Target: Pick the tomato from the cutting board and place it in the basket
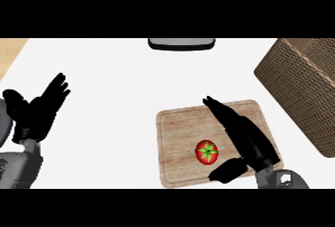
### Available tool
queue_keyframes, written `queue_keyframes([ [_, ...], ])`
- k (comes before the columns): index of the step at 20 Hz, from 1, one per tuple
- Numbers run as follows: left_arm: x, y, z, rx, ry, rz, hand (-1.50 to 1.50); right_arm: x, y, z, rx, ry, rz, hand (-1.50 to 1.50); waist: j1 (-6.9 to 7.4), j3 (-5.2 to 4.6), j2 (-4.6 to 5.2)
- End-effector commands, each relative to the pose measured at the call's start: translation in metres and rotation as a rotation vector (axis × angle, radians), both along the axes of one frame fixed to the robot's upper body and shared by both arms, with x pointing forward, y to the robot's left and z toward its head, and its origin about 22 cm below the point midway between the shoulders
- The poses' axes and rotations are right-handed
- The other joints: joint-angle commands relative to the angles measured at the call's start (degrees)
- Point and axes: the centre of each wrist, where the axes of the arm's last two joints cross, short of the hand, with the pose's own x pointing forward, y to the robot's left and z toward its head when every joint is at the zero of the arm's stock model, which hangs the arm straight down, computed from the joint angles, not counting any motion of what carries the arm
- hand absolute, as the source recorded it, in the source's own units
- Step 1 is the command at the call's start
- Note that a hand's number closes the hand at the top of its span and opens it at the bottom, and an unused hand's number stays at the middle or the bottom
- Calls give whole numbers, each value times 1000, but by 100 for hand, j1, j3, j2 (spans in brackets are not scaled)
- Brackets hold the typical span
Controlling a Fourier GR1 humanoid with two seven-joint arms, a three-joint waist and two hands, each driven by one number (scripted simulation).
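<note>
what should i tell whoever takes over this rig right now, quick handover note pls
Right hand: open, fingers straight, over the cutting board, just right of the tomato and holding nothing.
Left hand: open, resting at the view's left edge, fingers up.
Tomato: lying on the cutting board, not yet grasped.
Basket: at the right of the counter, beyond the board; its inside cannot be seen from here.
Done: right hand brought beside the tomato.
Left: close the hand on the tomato, lift it, carry it right to the basket, release it inside.

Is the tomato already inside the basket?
No, the tomato lies on the cutting board, beside the open right hand, apart from the basket.
</note>
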Motion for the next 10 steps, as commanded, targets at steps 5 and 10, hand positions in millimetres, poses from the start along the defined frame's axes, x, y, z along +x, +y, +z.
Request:
queue_keyframes([
  [5,-4,15,-15,-9,1,-3,0,-6,1,-31,-85,49,15,-150,-26,-2,-1],
  [10,4,-5,-9,2,0,-2,0,-14,-30,-32,-53,33,29,-150,-41,-1,-4],
])
